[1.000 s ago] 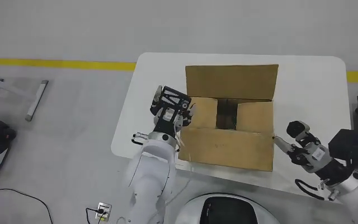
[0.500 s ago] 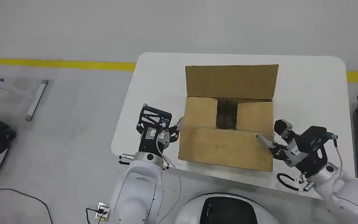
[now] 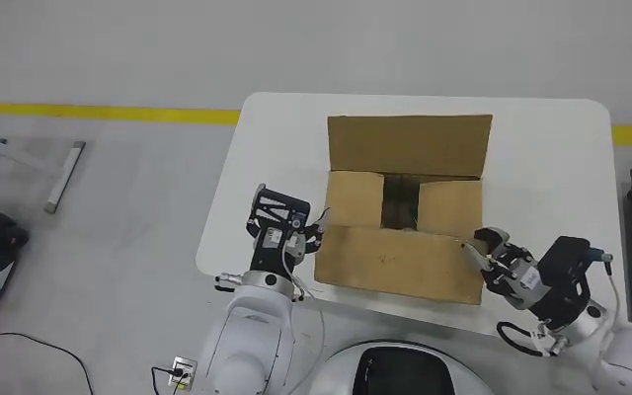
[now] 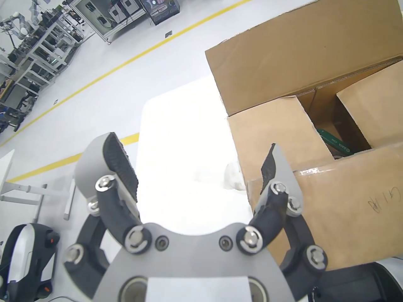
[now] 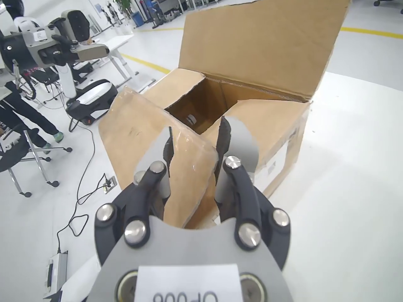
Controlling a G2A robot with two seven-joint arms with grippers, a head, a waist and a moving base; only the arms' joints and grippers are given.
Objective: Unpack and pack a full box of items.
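- The box [image 3: 395, 262] is set in the middle of the table [image 3: 276, 148], with its far flap [image 3: 407, 144] raised.
- A green item [image 4: 333, 141] is seen inside, so unpacking is judged barely begun and repacking not yet started.
- The right claw [image 5: 195, 141] is placed at the near flap [image 5: 148, 127]; whether it grips cannot be told.
- The left claw [image 4: 195, 155] is held wide and empty, just beside the box's corner.
- The opening is half covered by the side flaps [image 3: 355, 197], which are judged to stand in the way.
- A yellow line [image 3: 118, 113] is seen on the floor beyond.
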